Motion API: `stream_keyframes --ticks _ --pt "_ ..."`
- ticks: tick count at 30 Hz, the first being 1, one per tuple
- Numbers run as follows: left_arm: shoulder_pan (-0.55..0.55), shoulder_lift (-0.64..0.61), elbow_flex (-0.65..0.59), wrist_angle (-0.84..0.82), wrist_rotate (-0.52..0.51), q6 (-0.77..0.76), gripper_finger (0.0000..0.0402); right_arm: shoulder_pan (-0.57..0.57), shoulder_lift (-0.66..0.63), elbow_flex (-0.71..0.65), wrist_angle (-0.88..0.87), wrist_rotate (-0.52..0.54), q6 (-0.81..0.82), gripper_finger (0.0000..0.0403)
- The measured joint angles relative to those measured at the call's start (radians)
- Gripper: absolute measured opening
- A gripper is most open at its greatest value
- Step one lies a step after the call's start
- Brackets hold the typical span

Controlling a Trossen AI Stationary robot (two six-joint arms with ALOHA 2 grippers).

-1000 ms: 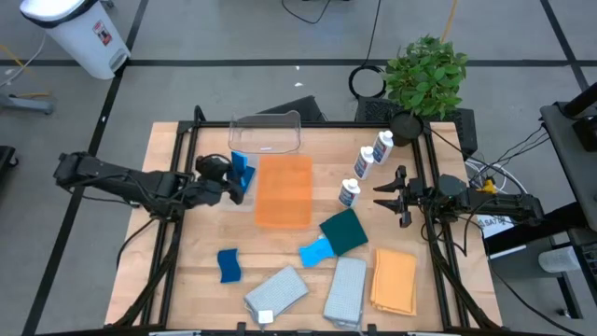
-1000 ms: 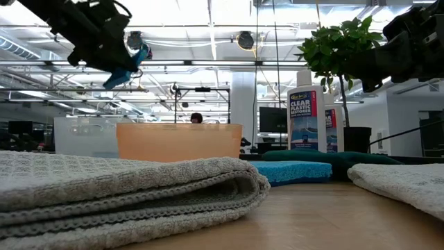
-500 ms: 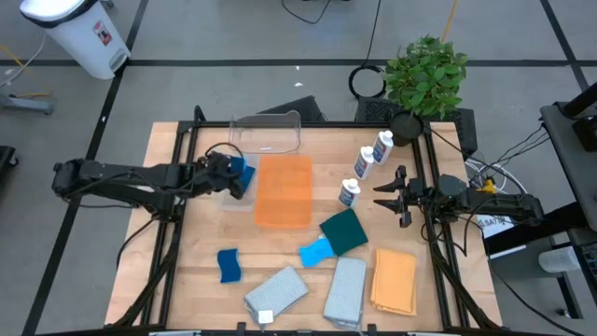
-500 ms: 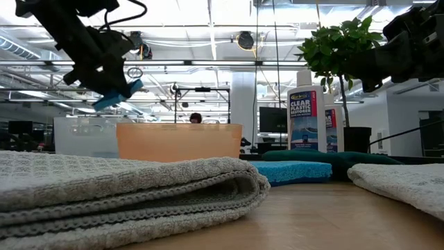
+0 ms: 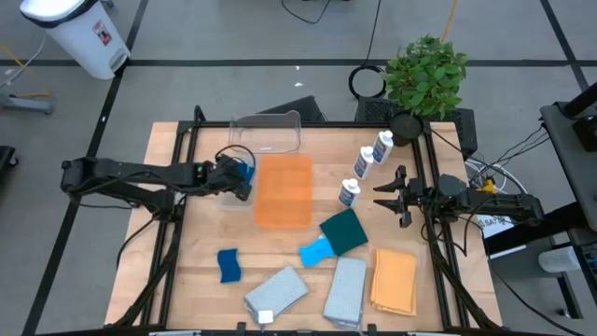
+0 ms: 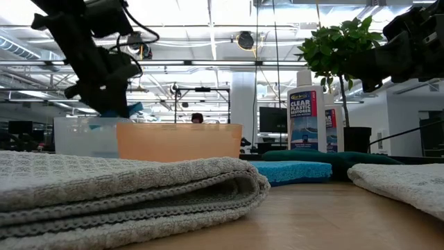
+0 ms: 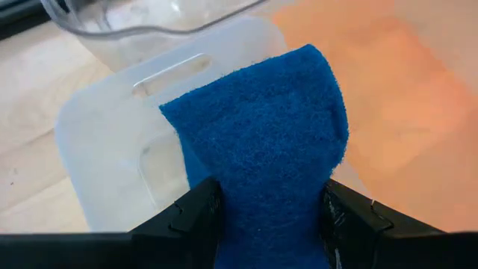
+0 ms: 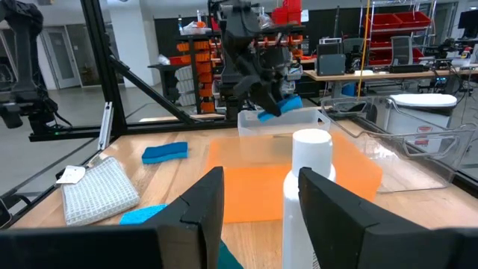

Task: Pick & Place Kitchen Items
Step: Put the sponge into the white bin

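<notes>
– Left gripper (image 5: 241,175), from above? 
– Clamped on a blue sponge (image 5: 244,171), over the white tray (image 5: 235,198) beside the orange bin (image 5: 284,189).
– Level view? 
– Sponge just above the tray.
– Its wrist? 
– Fingers (image 7: 196,217) pinch the sponge.
– Right gripper (image 5: 381,195)? 
– Parted, empty, a white bottle (image 8: 309,187) ahead.

From the left wrist the blue sponge (image 7: 261,142) runs off frame btwn the tool's fingers (image 7: 187,217), and in the low view the grey cloth (image 6: 104,187) blocks most of the surface.
</notes>
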Motion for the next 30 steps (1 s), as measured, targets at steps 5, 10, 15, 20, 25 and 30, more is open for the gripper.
stream_keyframes --ticks 5,10,15,20,25,30 --pt "0.02 0.061 0.0 0.023 0.001 -0.003 0.0189 0.0 0.0 0.0 0.0 0.0 0.0 0.0146" --pt "0.037 0.1 0.0 0.055 0.024 0.006 0.0189 0.0 0.0 0.0 0.0 0.0 0.0 0.0146" --pt "0.052 0.143 0.0 0.06 0.043 0.005 0.0188 0.0 0.0 0.0 0.0 0.0 0.0 0.0146" --pt "0.059 0.18 0.0 0.065 0.044 0.004 0.0189 0.0 0.0 0.0 0.0 0.0 0.0 0.0146" --pt "0.059 0.21 0.0 0.086 0.044 0.007 0.0189 0.0 0.0 0.0 0.0 0.0 0.0 0.0146" --pt "0.06 0.226 0.0 0.107 0.048 0.011 0.0188 0.0 0.0 0.0 0.0 0.0 0.0 0.0146"
